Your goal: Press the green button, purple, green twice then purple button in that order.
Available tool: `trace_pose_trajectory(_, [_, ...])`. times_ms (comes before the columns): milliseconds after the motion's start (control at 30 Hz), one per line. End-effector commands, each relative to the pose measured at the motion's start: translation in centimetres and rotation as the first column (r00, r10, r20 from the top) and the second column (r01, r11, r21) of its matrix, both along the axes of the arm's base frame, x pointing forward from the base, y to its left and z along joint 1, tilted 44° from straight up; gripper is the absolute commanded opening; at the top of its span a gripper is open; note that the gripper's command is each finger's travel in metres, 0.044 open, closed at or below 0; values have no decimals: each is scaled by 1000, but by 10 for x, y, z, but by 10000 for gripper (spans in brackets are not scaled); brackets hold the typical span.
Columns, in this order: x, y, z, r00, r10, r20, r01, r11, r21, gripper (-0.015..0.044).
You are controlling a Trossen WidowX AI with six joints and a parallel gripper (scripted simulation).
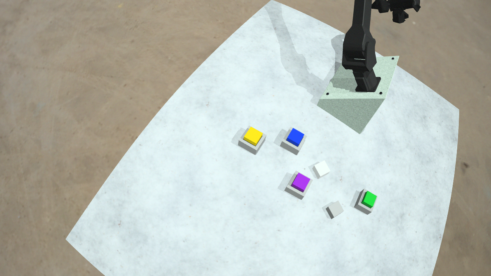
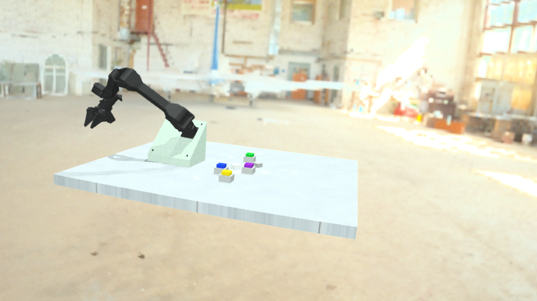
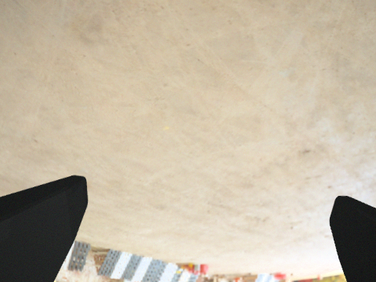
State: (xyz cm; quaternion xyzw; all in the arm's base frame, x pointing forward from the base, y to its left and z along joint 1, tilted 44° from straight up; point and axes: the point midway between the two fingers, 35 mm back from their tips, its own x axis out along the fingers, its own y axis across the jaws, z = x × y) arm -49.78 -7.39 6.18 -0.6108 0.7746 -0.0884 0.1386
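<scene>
Fingertips frame wrist view, spread wide, nothing between. Gripper (image 2: 97, 114) raised behind base, well apart from btns. Green button (image 1: 369, 199) near table's right edge; purple button (image 1: 300, 181) beside white block (image 1: 322, 168). Judged: no presses evident, all 4 remain.

The arm (image 1: 358, 51) is plain black, and so is its gripper (image 2: 97, 114), both fingers dark as coal. Its mount (image 1: 356, 106) is pale speckled green. The table (image 1: 240, 206) is a mottled whitish grey. Four buttons sit on light grey bases: yellow (image 1: 252, 135), blue (image 1: 295, 137), purple (image 1: 300, 181) and green (image 1: 369, 199). One block (image 1: 322, 168) is white, the other (image 1: 334, 209) light grey. The floor (image 1: 68, 85) is blotchy sandy brown.
</scene>
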Motion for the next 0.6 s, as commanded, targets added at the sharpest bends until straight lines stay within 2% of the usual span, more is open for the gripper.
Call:
trace_pose_trajectory(0, [0, 0, 0, 1000, -3, -6, 3, 1000, 8, 400])
trace_pose_trajectory(67, [1, 8, -1, 998, -39, -45, 42, 997, 72, 400])
trace_pose_trajectory(167, [-1, 79, -23, 978, -199, -54, 206, 960, 187, 400])
trace_pose_trajectory(300, [6, 130, -40, 951, -303, -60, 308, 911, 273, 400])
trace_pose_trajectory(567, [51, 249, -77, 862, -504, -64, 469, 742, 480, 400])
